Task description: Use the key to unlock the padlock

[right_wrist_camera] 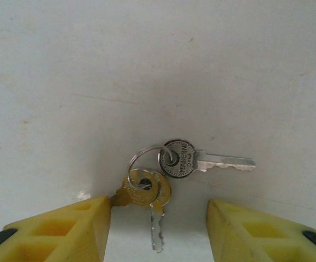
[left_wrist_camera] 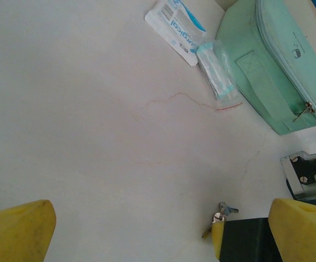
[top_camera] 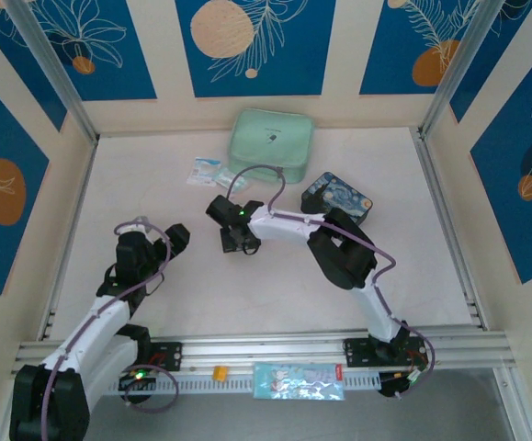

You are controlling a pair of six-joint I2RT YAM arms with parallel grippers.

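The key bunch point(right_wrist_camera: 177, 159) lay flat on the counter point(right_wrist_camera: 147, 65) between the right tool's point(right_wrist_camera: 158, 226) spread fingers point(right_wrist_camera: 54, 234), 1 brass key touching a finger; the left tool point(left_wrist_camera: 158, 234) gaped wide nearby; packets point(left_wrist_camera: 177, 27) and a mint pouch point(left_wrist_camera: 272, 71) sat beyond.

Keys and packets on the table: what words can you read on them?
"MADE IN", then blurred letters: stamped on the silver key, on its round head.
"urgical", in blue, first letter unclear: on the white packet.
Barcode digits on that packet: too small to read.
Mark on the green pouch: too small.
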